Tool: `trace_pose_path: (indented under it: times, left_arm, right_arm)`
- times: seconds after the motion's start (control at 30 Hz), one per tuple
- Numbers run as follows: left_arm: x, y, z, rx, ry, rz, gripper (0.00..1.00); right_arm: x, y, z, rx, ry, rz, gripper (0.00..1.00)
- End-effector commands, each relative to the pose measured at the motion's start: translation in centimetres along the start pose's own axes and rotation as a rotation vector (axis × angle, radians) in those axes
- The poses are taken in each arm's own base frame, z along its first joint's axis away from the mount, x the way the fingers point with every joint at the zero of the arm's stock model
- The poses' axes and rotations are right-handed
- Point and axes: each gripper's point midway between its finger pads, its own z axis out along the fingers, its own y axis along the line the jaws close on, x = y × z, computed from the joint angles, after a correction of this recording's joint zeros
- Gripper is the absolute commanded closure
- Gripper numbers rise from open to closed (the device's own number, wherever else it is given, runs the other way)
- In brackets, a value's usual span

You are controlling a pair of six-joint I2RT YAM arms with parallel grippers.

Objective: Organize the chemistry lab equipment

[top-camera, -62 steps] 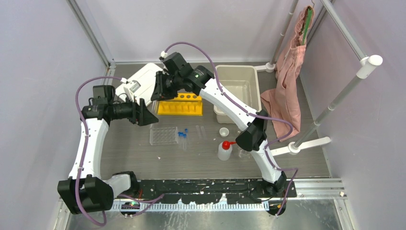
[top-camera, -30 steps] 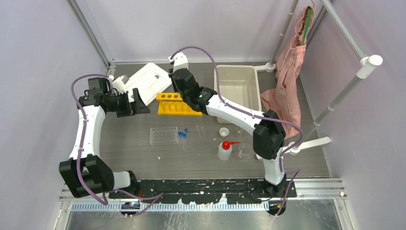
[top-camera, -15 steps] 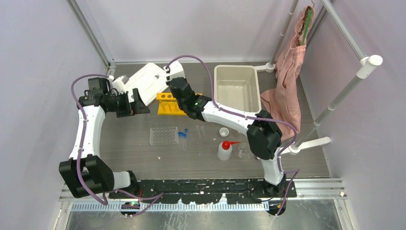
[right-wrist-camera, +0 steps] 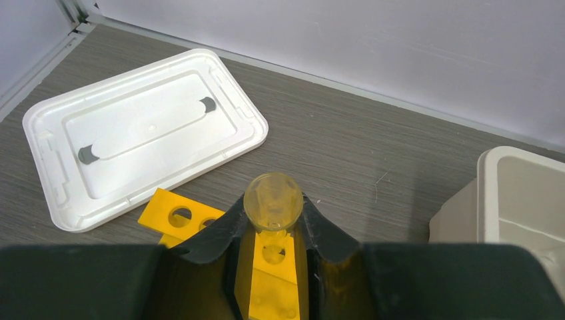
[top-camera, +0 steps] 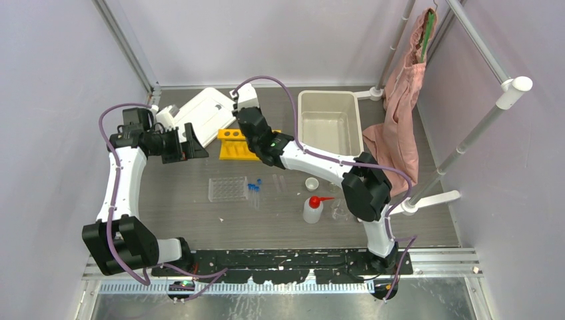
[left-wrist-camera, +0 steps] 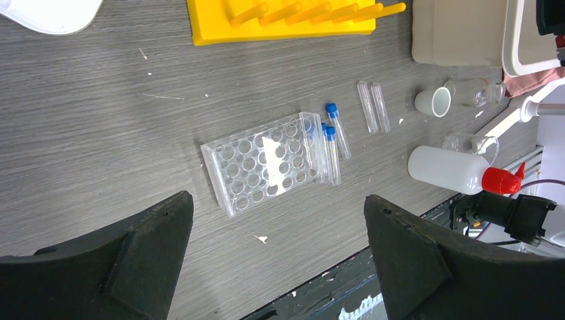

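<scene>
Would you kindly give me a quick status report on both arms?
Left gripper open, empty. Right gripper shut on glass tube, over yellow rack. Nothing seen blocking the rack.

light: bright, even, diffuse overhead
shadows: faint, soft on worktop
glare: white patch on clear tray
focus: glass tube tip hazy, right claw dark, soft; background sharp
</scene>
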Motion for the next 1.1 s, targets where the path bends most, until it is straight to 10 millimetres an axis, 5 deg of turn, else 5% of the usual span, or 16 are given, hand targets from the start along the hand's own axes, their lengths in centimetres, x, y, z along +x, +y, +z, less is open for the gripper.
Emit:
trace_pose_path:
  times: [0.0,1.07]
  left_arm:
    - [-1.2,-0.7,-1.2,-0.002,-0.054,0.048,0.00]
    - [-1.1,-0.3,-1.0,-0.009,-0.052,0.073,0.00]
  right_arm:
    - [-1.5,-0.6,0.4,0.032,-0.054,0.052,1.00]
    - [4.9,-0.4,1.4,0.029,0.090,0.102,1.00]
